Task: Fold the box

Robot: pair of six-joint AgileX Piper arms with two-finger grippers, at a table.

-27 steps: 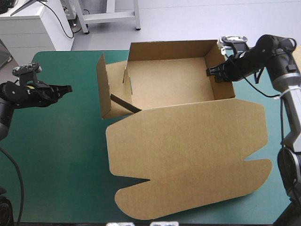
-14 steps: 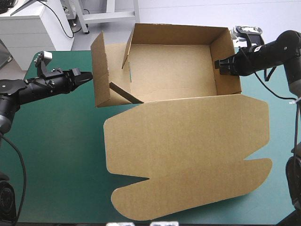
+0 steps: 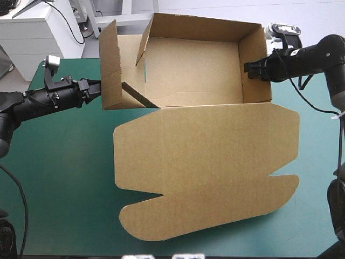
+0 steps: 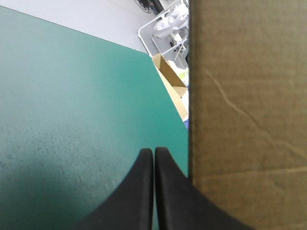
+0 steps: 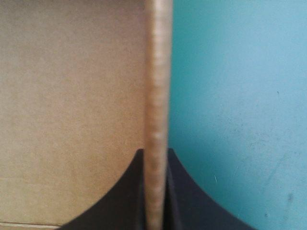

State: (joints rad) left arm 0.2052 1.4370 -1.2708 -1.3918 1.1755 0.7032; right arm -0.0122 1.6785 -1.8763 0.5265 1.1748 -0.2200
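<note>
The brown box [image 3: 194,70] is held up, tilted, as an open tray over the table's far side, its walls raised and its big lid [image 3: 207,167] sloping down toward the near edge. My right gripper [image 3: 249,69] is shut on the box's right wall [image 5: 157,96], whose edge runs between the black fingers [image 5: 180,191]. My left gripper [image 3: 97,86] is shut, its tips touching the outside of the box's left wall [image 3: 109,67]; that wall [image 4: 249,115] stands right beside my shut left gripper [image 4: 154,152]. Inside the left wall a loose inner flap [image 3: 141,43] leans inward.
Bare teal-green cover [image 3: 59,178] lies left of the lid and along the right edge [image 3: 318,162]. White furniture [image 3: 32,29] stands beyond the table's far left corner.
The box has been lifted and tipped toward the far edge, lid following. My left gripper advanced from the left and now touches the left wall. My right gripper keeps hold of the right wall.
</note>
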